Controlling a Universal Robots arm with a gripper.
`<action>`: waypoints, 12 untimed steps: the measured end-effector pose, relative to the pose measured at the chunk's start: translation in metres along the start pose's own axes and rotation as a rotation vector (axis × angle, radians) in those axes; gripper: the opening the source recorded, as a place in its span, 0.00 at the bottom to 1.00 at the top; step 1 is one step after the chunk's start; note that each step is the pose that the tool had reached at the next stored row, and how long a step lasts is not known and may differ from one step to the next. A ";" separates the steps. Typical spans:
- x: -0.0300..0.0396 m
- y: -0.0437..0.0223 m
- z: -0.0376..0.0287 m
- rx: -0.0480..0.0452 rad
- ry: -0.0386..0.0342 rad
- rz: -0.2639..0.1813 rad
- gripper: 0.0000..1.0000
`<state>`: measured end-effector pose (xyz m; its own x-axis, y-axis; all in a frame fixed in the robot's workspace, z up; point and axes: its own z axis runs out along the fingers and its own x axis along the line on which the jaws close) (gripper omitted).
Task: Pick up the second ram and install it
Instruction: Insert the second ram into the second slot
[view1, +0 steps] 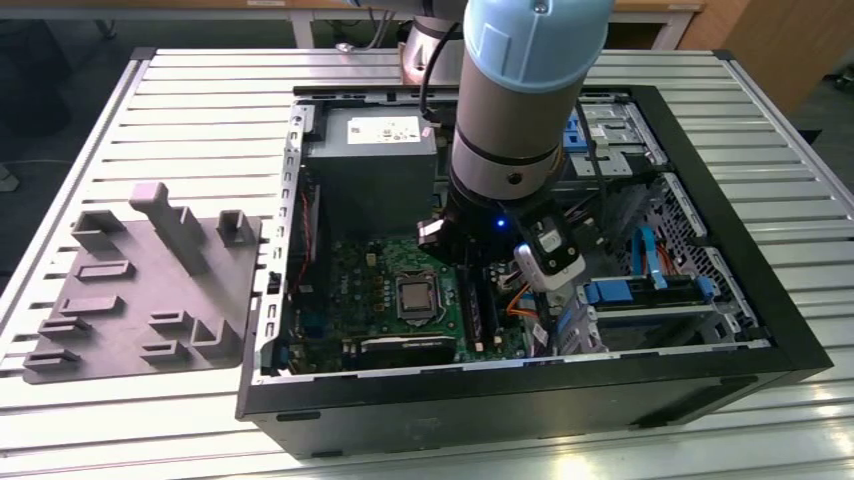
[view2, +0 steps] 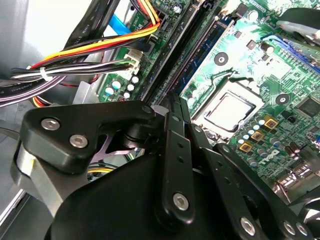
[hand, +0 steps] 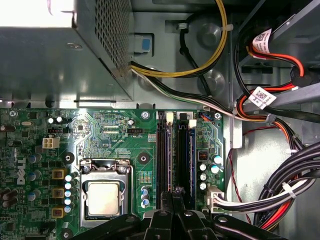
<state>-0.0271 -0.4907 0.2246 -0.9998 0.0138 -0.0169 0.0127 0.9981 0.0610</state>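
Note:
In the first wrist view the second ram (hand: 173, 160) appears edge-on as a thin dark strip running along the black memory slots (hand: 165, 150), next to a blue slot (hand: 187, 155). My gripper (hand: 172, 199) is shut on the ram's near end, one finger on each side. I cannot tell how deep the stick sits in the slot. The second wrist view shows the gripper (view2: 178, 102) with its fingers close together, right over the long slots (view2: 200, 45). In the exterior view the arm's wrist (view1: 501, 215) reaches down into the open computer case (view1: 747, 300) over the motherboard (view1: 367, 290).
The grey moulded tray (view1: 147, 290) with upright posts lies at the exterior view's left, outside the case. The power supply (view1: 367, 150) stands behind the motherboard. The processor socket (hand: 102, 197) sits beside the slots. Cable bundles (hand: 280, 195) crowd the other side.

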 end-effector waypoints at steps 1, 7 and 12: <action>0.0000 0.0000 0.0000 0.0000 0.0000 0.000 0.11; 0.0000 -0.0001 0.0009 0.0001 0.0001 0.000 0.11; 0.0000 -0.0001 0.0027 -0.0002 -0.0001 0.000 0.11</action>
<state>-0.0271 -0.4906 0.2220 -0.9998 0.0138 -0.0170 0.0127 0.9980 0.0612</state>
